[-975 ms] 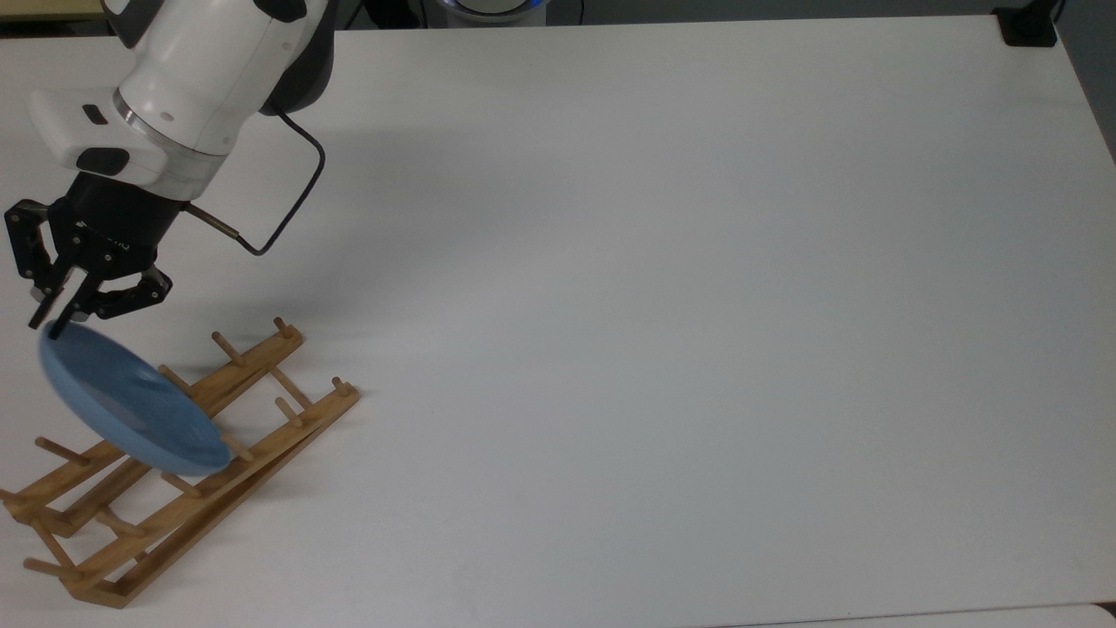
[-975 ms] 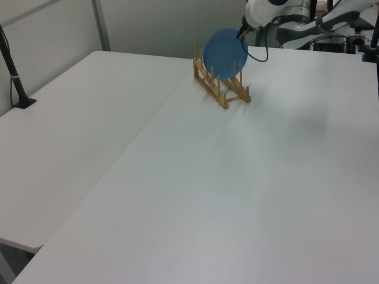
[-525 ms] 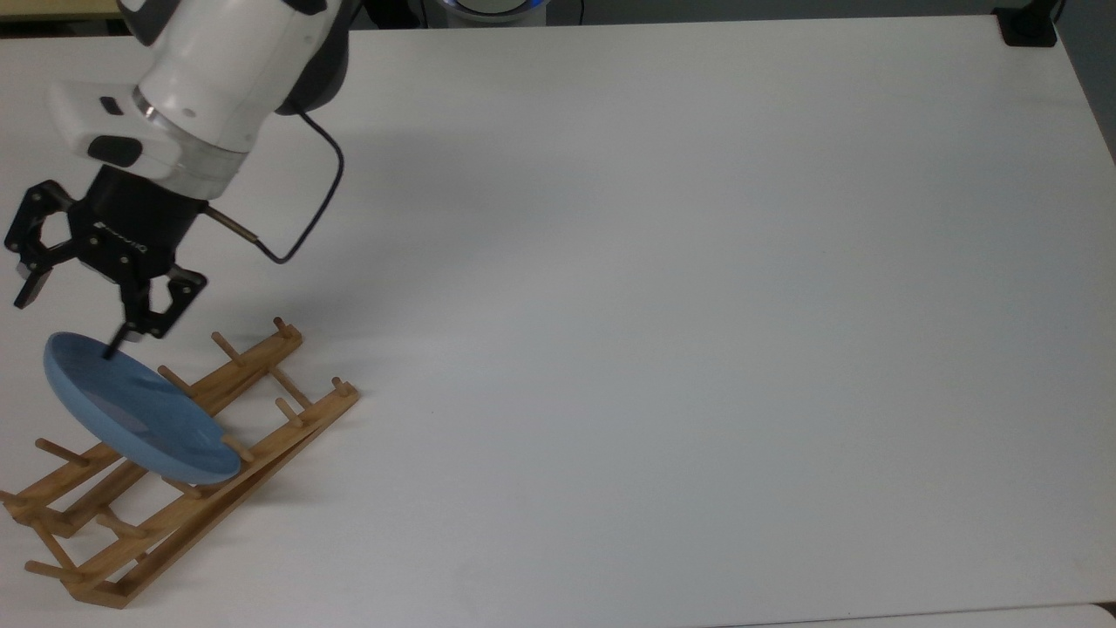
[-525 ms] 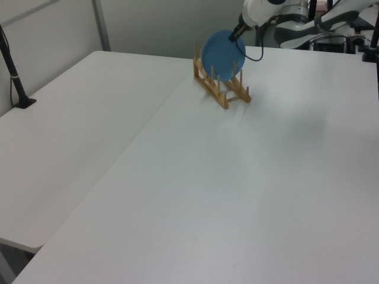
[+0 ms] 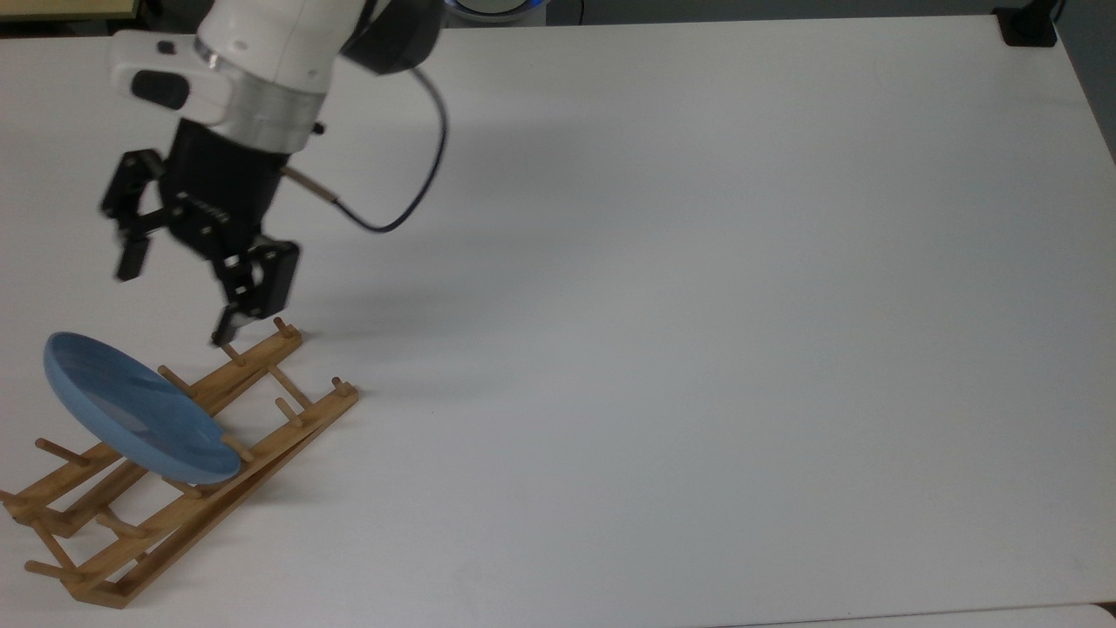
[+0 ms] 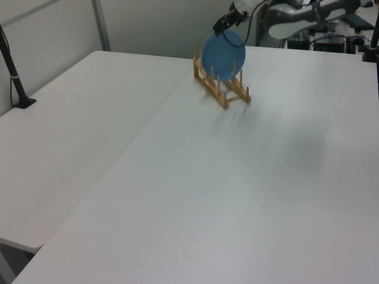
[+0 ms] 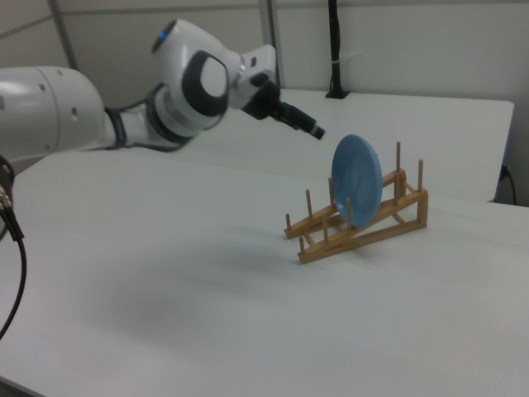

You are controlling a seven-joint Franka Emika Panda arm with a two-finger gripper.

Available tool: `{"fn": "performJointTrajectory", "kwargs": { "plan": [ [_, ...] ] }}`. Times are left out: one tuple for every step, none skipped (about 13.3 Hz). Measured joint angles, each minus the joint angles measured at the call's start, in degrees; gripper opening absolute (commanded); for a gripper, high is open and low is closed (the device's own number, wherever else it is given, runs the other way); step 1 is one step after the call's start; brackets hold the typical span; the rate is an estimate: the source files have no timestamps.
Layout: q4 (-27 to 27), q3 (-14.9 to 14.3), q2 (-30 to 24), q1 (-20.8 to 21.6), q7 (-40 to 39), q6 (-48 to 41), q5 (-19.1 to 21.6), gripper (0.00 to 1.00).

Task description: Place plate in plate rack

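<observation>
The light-blue plate stands on edge in the wooden plate rack, leaning between upright pegs near the rack's left half in the top view. Nothing holds it. My gripper hangs open above the table, up and to the right of the plate in the top view, with one fingertip over the rack's upper end. In the left view the plate sits in the rack with the gripper above it. In the right view the gripper is left of the plate and rack, apart from both.
The rack sits near the top view's lower left corner of the white table. A black clamp is fixed at the table's far right corner in the top view. A black pole stands at the left view's left edge.
The gripper opened and let go of the plate's rim, then rose and moved right in the top view. The plate settled a little and now stays in the rack.
</observation>
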Motion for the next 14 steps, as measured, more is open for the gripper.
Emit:
{"fn": "performJointTrajectory", "kwargs": {
  "plan": [
    [-0.05, 0.61, -0.99, 1.08, -1.66, -3.92, 3.54, 1.0],
    [-0.09, 1.8, -2.63, 2.63, -5.99, -10.54, 9.87, 1.0],
    [-0.1, 2.35, -3.79, 3.69, -9.29, -14.99, 13.87, 1.0],
    [-0.1, 2.63, -5.06, 4.68, -13.0, -19.65, 17.78, 1.0],
    [-0.22, 2.77, -7.35, 5.85, -17.86, -26.02, 22.61, 1.0],
    [-0.91, 2.8, -9.79, 6.19, -21.99, -29.95, 26.29, 1.0],
    [-2.04, 2.75, -11.89, 6.19, -25.19, -32.14, 28.63, 1.0],
    [-4.51, 2.64, -15.18, 6.15, -29.0, -34.87, 30.74, 1.0],
    [-6.5, 2.63, -17.46, 6.14, -30.89, -36.74, 31.41, 1.0],
    [-9.31, 2.66, -20.59, 6.56, -32.34, -39.74, 31.82, 1.0],
    [-10.7, 2.67, -22.28, 6.99, -32.68, -42.02, 31.85, 1.0],
    [-12.01, 2.66, -24.22, 7.45, -32.71, -45.23, 31.91, 1.0],
    [-12.53, 2.67, -25.06, 7.52, -32.74, -46.24, 31.98, 1.0],
    [-12.8, 2.62, -25.57, 7.5, -32.8, -46.84, 32.04, 1.0]
  ]
}}
